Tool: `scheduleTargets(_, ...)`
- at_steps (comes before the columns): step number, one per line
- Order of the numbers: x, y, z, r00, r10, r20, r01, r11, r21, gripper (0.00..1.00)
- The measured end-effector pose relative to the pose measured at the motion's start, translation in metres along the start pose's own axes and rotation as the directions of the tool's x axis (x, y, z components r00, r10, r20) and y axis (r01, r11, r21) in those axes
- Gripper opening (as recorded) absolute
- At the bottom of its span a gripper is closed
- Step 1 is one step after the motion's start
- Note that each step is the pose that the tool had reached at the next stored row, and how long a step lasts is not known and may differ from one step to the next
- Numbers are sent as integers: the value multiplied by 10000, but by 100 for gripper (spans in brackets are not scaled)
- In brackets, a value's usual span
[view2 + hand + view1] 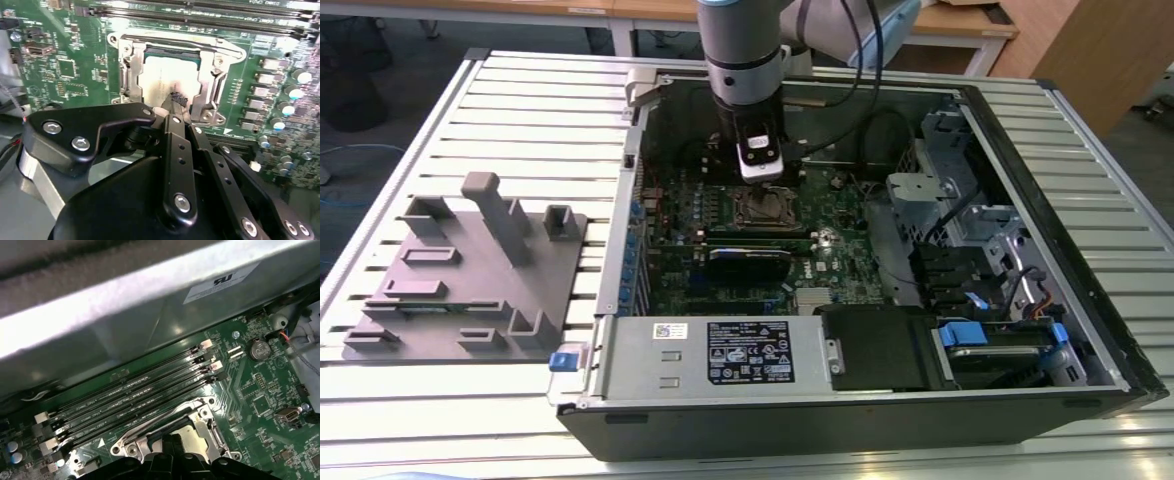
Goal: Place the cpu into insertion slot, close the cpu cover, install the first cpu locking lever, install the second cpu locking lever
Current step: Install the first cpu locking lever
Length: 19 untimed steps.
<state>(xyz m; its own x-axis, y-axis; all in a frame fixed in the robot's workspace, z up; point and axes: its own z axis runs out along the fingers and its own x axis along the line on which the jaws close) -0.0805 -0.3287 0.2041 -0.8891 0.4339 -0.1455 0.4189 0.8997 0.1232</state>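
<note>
The gripper hangs low over the insertion slot on the motherboard of the open computer case. In the second wrist view its fingers are drawn narrow, the tips meeting just above the chip's face; whether they press on anything cannot be told. The cpu already lies in the slot, and the cpu cover lies down around it as a silvery frame. The chip is likely light, stiff and fragile underneath, so it is best taken by its edges. The cover is thin springy metal, best pushed on its rim. Long memory slots run just beside the socket. A grey tray sits on the table, well apart.
</note>
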Motion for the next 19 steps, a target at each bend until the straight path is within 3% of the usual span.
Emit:
scheduleTargets(4,0,0,0,10000,-1,3,1,10000,-4,11)
scheduleTargets(9,-10,8,-64,10000,0,-3,0,10000,0,11)
scheduleTargets(12,-19,14,-76,10000,2,-46,-2,10000,20,11)
scheduleTargets(14,-31,19,-75,9999,1,-156,1,9999,128,11)
scheduleTargets(19,-93,48,-61,9975,27,-703,3,9991,427,11)
